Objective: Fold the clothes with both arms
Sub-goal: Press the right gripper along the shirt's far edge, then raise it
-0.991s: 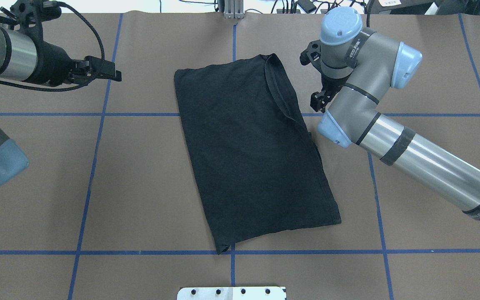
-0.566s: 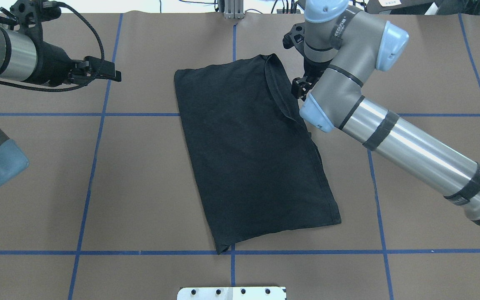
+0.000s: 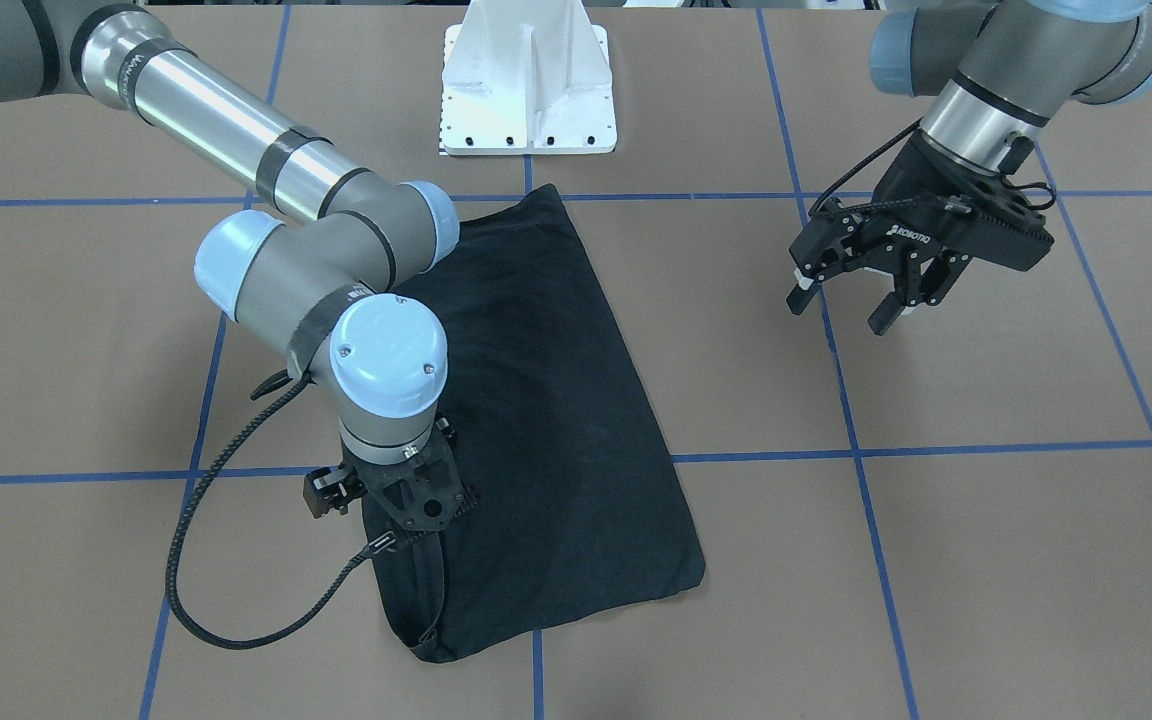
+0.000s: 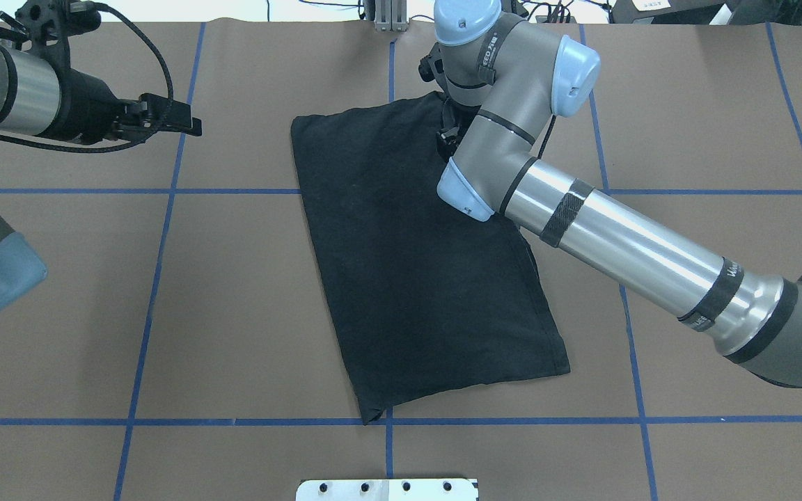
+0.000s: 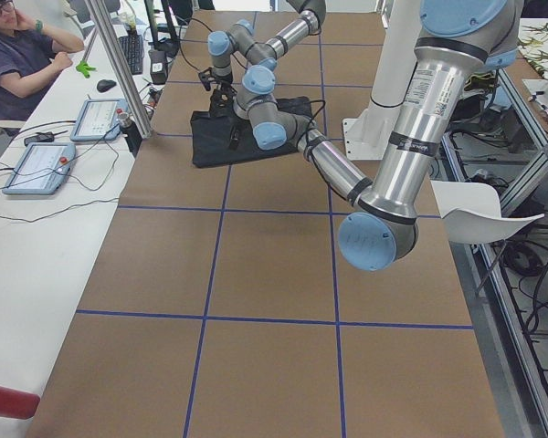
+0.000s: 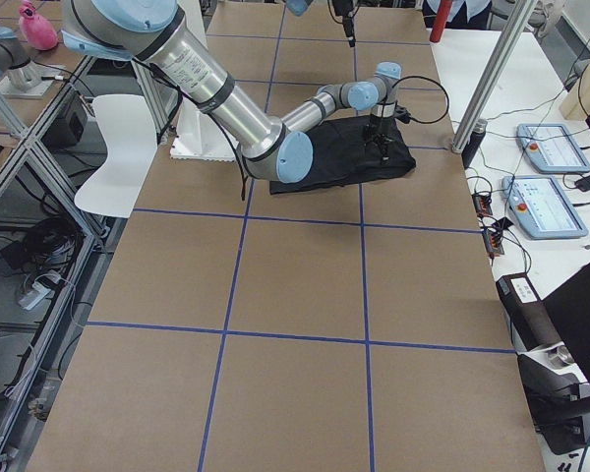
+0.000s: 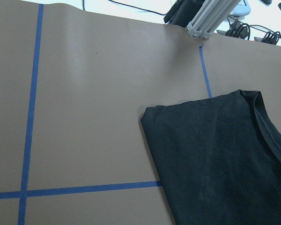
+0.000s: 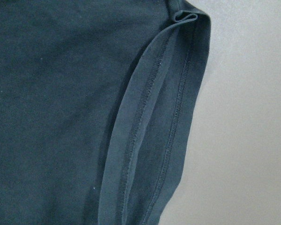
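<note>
Overhead exterior view: the black shirt lies flat in the middle of the table, folded into a long rectangle set at a slant. Its near corner touches a blue tape line and its far end stops well short of the table's back edge. Only plain black fabric shows, with no print in sight. A sleeve's hemmed opening runs along the far right edge of the fold. The right wrist camera sees it close up as a ribbed, double-stitched band curving off the cloth onto bare brown paper.

The right arm reaches in from the right and bends over that sleeve end, its wrist pointing straight down. The right gripper hangs just above or on the shirt by the sleeve. Its fingers are spread but partly hidden under the wrist, so I cannot tell whether they touch the cloth.

The left arm is well apart from the shirt, over bare table at the far left. The left gripper is held above the surface with its fingers spread and nothing between them. Its wrist camera looks across the table at the shirt's far left corner.

A white pedestal stands at the robot's side of the table. In the exterior left view a person sits at a side bench, with two tablets nearby.
</note>
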Motion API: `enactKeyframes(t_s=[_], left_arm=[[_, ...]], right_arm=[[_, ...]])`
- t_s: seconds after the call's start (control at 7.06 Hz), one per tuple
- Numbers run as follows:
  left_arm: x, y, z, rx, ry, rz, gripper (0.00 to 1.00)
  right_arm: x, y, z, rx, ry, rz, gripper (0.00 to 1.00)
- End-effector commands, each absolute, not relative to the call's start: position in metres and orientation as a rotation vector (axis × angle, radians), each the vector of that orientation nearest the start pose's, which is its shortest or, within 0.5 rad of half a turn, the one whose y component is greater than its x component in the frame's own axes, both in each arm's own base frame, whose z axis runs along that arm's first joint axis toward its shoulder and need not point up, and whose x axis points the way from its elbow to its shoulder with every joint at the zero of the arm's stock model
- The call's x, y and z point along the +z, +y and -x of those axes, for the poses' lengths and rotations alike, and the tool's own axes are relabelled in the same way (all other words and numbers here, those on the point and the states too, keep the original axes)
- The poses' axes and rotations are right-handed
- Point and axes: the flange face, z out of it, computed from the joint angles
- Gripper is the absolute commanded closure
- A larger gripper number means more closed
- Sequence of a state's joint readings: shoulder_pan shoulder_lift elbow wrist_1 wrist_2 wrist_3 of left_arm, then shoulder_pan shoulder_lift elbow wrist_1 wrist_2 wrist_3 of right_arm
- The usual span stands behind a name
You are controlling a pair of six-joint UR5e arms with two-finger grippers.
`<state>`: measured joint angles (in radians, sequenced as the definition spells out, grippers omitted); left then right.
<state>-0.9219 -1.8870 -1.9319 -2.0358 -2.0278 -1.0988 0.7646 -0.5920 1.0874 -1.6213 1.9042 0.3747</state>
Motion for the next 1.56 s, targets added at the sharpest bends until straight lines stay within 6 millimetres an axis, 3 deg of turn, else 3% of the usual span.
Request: enactKeyframes(t_s=[0.0, 0.28, 0.99, 1.13, 1.42], left_arm=[[0.266, -0.5, -0.267, -0.134, 1.119, -0.409, 0.0], [0.266, -0.5, -0.267, -0.135, 1.119, -0.408, 0.0], [0.265, -0.5, -0.268, -0.133, 1.121, -0.409, 0.0], [0.265, -0.5, -0.268, -0.133, 1.121, -0.409, 0.0], [0.266, -0.501, -0.269, -0.134, 1.12, -0.408, 0.0]], right_arm=[[0.271, -0.644, 0.552, -0.484, -0.529, -0.196, 0.0], [0.281, -0.632, 0.571, -0.496, -0.493, -0.197, 0.0], [0.3, -0.64, 0.562, -0.496, -0.471, -0.178, 0.0], [0.302, -0.647, 0.555, -0.486, -0.466, -0.176, 0.0], [0.308, -0.683, 0.507, -0.516, -0.453, -0.196, 0.0]])
